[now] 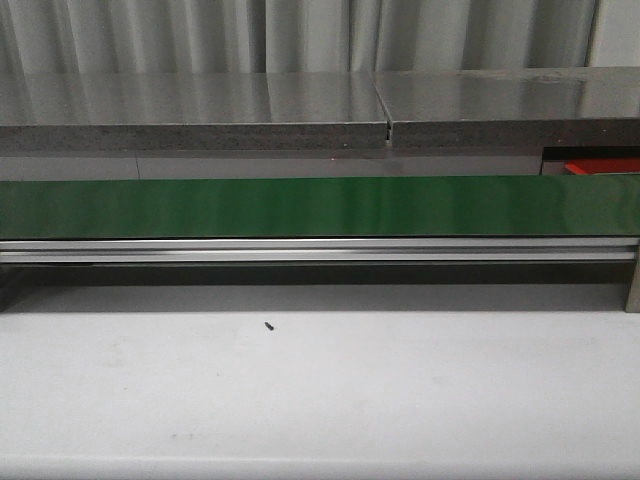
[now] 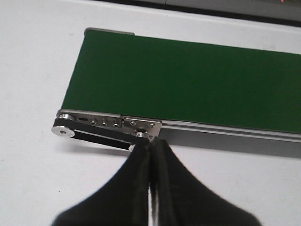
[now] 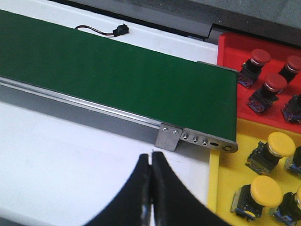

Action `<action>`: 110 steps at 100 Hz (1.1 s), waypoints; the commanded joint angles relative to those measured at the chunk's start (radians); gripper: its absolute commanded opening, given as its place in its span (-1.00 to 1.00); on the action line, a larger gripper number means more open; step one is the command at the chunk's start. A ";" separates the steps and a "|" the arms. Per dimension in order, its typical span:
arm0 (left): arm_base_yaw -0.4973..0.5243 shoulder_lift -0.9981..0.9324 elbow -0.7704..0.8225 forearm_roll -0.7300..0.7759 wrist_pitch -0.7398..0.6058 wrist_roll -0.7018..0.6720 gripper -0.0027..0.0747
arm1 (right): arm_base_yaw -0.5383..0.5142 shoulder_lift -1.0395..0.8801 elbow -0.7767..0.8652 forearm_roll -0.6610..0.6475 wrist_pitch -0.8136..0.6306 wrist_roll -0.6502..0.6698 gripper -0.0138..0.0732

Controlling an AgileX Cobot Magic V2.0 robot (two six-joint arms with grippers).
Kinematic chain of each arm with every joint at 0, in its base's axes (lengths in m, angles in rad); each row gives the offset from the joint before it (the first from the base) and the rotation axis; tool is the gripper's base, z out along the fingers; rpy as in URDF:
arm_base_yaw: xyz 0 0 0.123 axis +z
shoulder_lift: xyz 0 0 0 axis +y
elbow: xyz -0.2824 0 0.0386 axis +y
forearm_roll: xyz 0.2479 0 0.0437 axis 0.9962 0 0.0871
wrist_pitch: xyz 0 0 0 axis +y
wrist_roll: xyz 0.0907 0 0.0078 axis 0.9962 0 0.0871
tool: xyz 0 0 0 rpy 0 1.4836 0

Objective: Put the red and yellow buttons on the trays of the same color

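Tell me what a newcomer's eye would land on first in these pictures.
The long green conveyor belt spans the front view with nothing on it. At its right end sit a red tray and a yellow tray, each already holding buttons of its own colour. Both grippers hover nearby, jaws shut.

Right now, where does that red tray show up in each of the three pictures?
Front view: only a sliver of the red tray at far right, behind the green belt.
Left wrist view: not in it.
Right wrist view: upper right, holding red buttons, past the belt's end.
Shared landmark: the green belt.
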State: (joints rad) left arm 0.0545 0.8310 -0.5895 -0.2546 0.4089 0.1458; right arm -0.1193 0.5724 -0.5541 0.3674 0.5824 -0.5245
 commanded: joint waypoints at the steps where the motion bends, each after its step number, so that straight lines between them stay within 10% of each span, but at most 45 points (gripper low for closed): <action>1: -0.008 -0.108 0.030 -0.013 -0.116 -0.003 -0.98 | 0.001 -0.002 -0.026 0.006 -0.053 -0.008 -0.84; 110: -0.008 -0.388 0.210 -0.026 -0.155 -0.003 -0.98 | 0.001 -0.029 0.066 0.019 -0.190 -0.010 -0.84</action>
State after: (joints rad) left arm 0.0545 0.4397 -0.3515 -0.2650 0.3359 0.1458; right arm -0.1193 0.5451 -0.4623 0.3712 0.4557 -0.5281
